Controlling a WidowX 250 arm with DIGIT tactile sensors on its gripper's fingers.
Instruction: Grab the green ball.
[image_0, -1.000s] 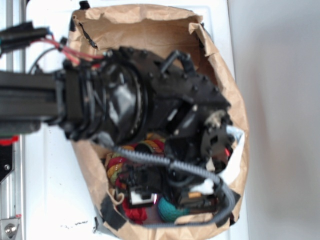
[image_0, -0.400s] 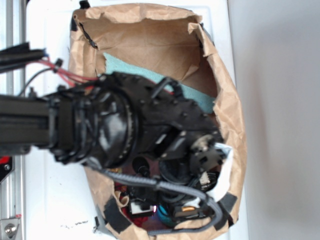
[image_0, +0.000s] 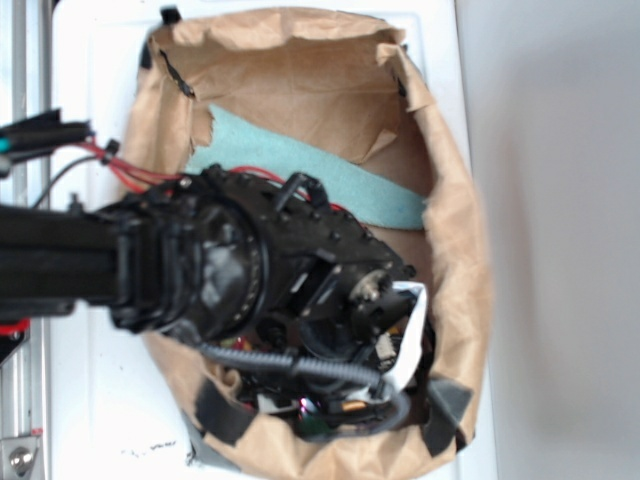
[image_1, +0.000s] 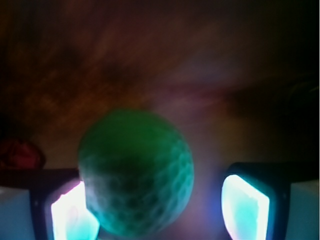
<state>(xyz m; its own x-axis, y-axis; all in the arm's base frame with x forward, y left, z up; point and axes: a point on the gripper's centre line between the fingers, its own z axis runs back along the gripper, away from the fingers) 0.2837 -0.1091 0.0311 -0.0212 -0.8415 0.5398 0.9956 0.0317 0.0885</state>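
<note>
Exterior view, left to right: my arm (image_0: 170, 270) reaches in from the left over the white bench (image_0: 90, 400) and into the brown paper bag (image_0: 450, 190). Compared with a second ago, the wrist has moved lower and deeper into the bag, uncovering the flat teal cloth (image_0: 330, 180) along the far wall, and hiding the rope toy and ball that earlier showed near the bag's bottom edge. I judge this as the final descent onto the target.

Wrist view, left to right: a red knot (image_1: 20, 154) lies at the far left on the bag floor. The left finger pad (image_1: 70, 215) glows bright and sits against, or partly behind, the green ball (image_1: 136, 172). The ball rests between the fingers, off-centre toward the left one. A clear gap remains between the ball and the right finger pad (image_1: 245, 205).

The gripper (image_1: 157, 210) is spread wider than the ball and holds nothing yet. Closing now would likely push the ball rightward before it seats.
</note>
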